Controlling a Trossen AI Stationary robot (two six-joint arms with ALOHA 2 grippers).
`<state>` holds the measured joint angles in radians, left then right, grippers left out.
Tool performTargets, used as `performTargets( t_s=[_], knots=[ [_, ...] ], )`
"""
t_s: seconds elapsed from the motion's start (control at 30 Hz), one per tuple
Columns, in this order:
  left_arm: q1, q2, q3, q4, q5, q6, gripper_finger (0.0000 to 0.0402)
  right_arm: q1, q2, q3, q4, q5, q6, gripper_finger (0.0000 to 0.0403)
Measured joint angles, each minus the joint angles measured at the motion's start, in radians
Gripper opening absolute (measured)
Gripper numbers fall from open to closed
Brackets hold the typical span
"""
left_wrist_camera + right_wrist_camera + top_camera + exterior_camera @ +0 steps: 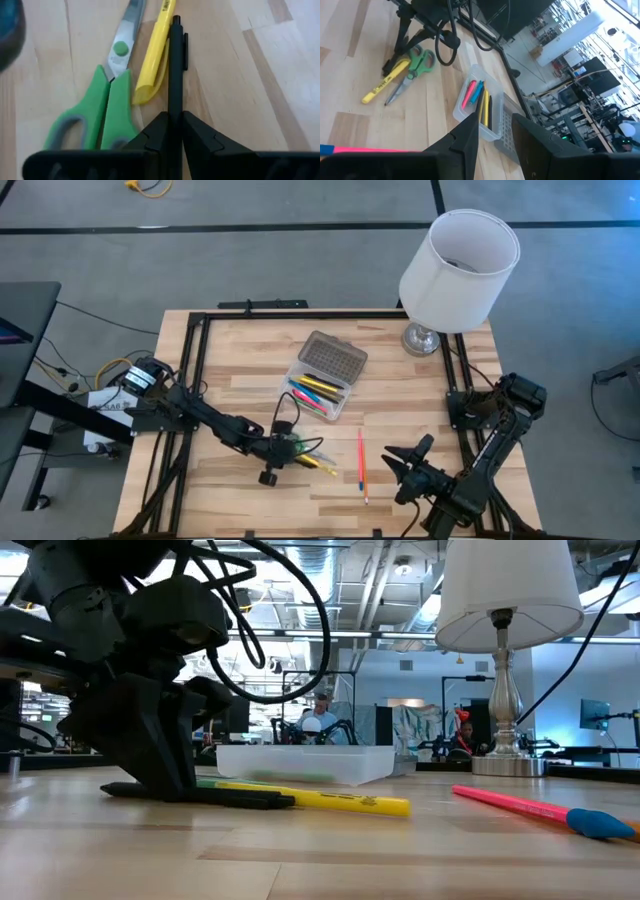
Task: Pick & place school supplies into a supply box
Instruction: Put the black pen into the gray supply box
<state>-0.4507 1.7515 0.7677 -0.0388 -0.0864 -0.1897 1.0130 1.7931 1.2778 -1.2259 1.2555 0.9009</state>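
Left wrist view: the left end effector (175, 131) is seen with its two fingers brought together on a black pen (175, 70), clamped around the pen's middle so that the clip end projects forward along the worktop (240, 75). A grip on the narrow barrel from both sides appears chosen because the pen lies flat and close against a yellow marker (156, 50); only a slim pinch could take one without the other. The green-handled scissors (102, 102) are lying shut just beside the marker, blades pointing the same way, handles nearest the fingers. No lift can be read yet; the pen seems to rest on the wood.

In the high view, this cluster is placed in front of the supply box (322, 380), which stands open near the worktop's middle, its grey dotted lid folded back on the far side. Several supplies are already laid lengthwise inside the clear tray: pink, blue, yellow and black are made out in the right wrist view. A pink pencil (361, 462) with a blue end lies apart, between the two arms. A lamp (455, 265) stands at the far right corner.

The right end effector (408, 464) is held waiting at the near right, its fingers spread apart and empty.
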Motion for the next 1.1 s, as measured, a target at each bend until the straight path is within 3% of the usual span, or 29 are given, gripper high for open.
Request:
performTargets(
  t_s=[0.27,0.67,1.1],
  knots=[
    [-0.052,-0.002,0.019,-0.092,0.023,-0.125,0.0037,0.0,0.0,0.0,0.0,-0.001,0.0,0.0113],
    [-0.134,0.006,0.178,-0.43,0.045,-0.239,0.004,0.0,0.0,0.0,0.003,-0.002,0.007,0.0113],
    [-0.134,0.006,0.193,-0.432,0.036,-0.243,0.0041,0.0,0.0,0.0,0.003,-0.002,0.009,0.0113]
  ],
)
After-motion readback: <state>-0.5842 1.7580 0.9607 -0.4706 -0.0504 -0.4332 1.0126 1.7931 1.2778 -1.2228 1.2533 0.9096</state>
